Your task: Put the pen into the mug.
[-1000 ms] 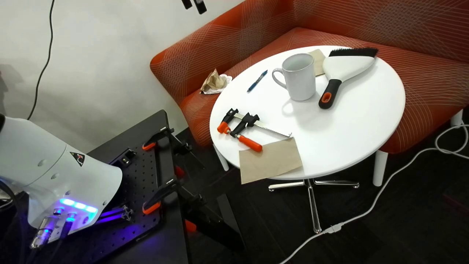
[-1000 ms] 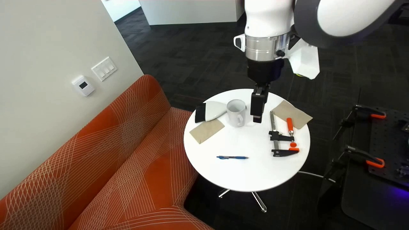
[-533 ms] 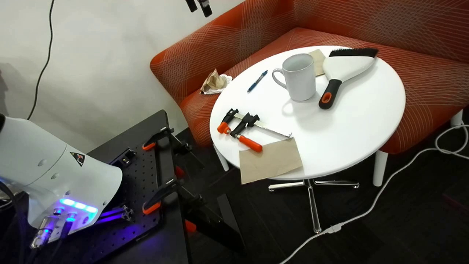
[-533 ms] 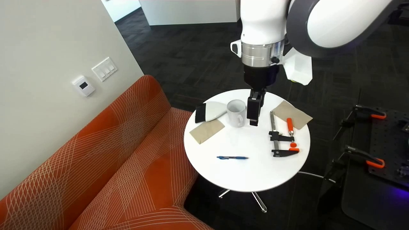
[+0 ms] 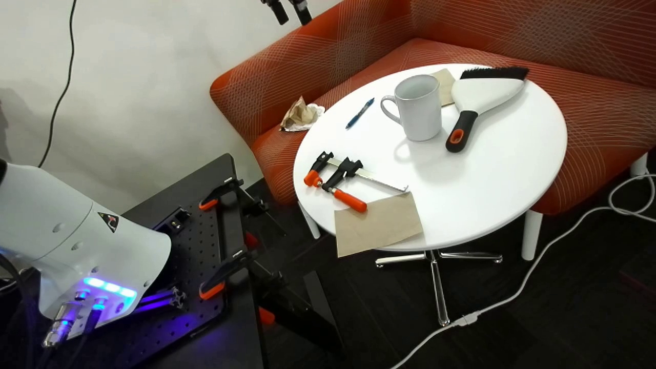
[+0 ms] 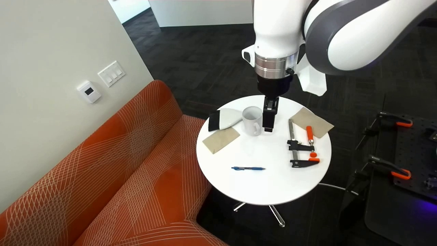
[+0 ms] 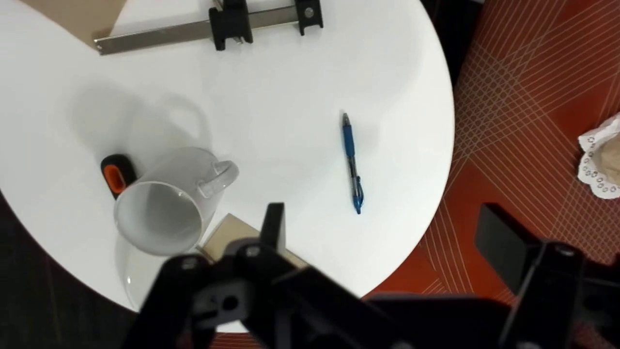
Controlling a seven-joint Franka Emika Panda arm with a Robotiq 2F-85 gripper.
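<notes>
The pen [image 7: 352, 162] lies outside the mug [image 5: 422, 117]; I think picking and placing remain. The wide-spread gripper [image 7: 381, 220] holds nothing.

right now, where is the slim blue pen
In the wrist view, the slim blue pen lies on the round white table, right of the white ceramic mug, between it and the patterned orange sofa.

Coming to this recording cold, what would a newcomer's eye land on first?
Probably the orange-red, line-patterned sofa beside the round white table in both exterior views. Next, likely the thick white robot arm at the top of an exterior view, its black two-fingered gripper open and holding nothing. Then the white ceramic mug, upright on that table, with the slim blue pen lying flat, apart from it, on its handle side.
</notes>
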